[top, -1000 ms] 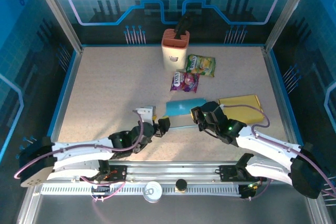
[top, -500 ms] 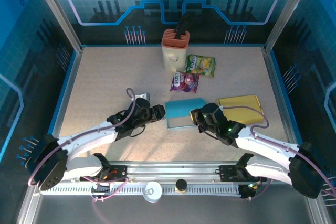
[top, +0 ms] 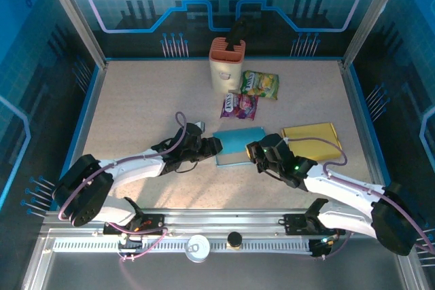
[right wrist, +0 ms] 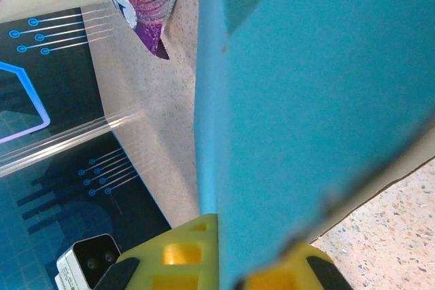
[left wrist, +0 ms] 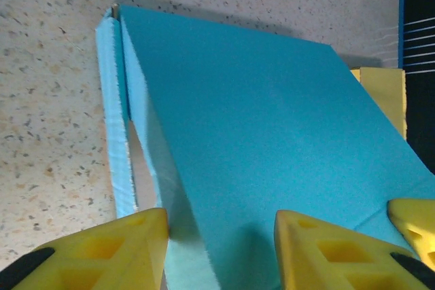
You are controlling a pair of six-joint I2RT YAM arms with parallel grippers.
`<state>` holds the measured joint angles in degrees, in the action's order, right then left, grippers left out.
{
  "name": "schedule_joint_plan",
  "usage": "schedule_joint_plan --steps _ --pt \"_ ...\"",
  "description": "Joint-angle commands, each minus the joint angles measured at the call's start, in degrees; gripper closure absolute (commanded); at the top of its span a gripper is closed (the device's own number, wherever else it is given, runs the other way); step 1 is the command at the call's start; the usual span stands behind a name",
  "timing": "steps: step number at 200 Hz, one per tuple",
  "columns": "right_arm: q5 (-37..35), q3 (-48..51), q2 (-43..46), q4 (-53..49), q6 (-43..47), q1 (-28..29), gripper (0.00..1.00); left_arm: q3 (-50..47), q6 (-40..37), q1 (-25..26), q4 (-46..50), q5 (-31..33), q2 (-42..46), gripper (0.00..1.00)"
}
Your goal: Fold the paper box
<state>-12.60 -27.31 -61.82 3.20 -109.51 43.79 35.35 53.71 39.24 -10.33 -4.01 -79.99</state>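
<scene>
The flat blue paper box (top: 239, 145) lies on the speckled beige table (top: 136, 113) directly between the two claws. Its left edge meets the left claw (top: 216, 145) and its near right corner sits in the right claw (top: 255, 151).

In the left wrist view, the left claw's yellow fingers (left wrist: 102, 249) stand spread. The near end of the box (left wrist: 258, 113) runs into the gap between them and stretches away ahead. A narrow paler flap lies along the box's left side, in front of the left finger. Whether either finger touches the paper cannot be told.

The right claw is pressed together and pinching the box. In the right wrist view the blue sheet (right wrist: 319, 86) passes edge-on between its two yellow fingers (right wrist: 177, 252) and rises away from them, tilted off the table.

Just to the right of the right claw, and apart from the box, lies a flat yellow cardboard box (top: 312, 139). Ahead of both claws, past the far edge of the blue box, is a purple snack packet (top: 238, 105). A green and yellow snack packet (top: 261, 85) lies farther off. Farthest of all stands a cream plastic holder with an orange top (top: 226, 66), upright near the back wall.
</scene>
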Motion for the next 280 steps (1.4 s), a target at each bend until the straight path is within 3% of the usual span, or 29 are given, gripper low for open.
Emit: schedule_joint_plan --steps 1,49,200,280 --pt "0.9 0.9 -1.0 1.0 0.7 -0.6 1.00 -0.4 1.4 -0.2 -2.9 -3.0 -0.2 0.56" --pt "1.6 1.2 -1.5 1.6 1.0 -0.6 1.00 -2.0 1.4 -0.2 -4.2 -3.1 -1.4 0.68" --pt "2.7 5.3 -1.5 2.2 4.3 -0.6 1.00 -1.9 -3.0 -0.2 2.2 0.6 -3.2 0.66" --pt "4.1 5.7 -3.5 3.9 4.6 -0.6 1.00 -1.5 -1.7 -0.1 -0.9 -1.8 -5.8 0.82"
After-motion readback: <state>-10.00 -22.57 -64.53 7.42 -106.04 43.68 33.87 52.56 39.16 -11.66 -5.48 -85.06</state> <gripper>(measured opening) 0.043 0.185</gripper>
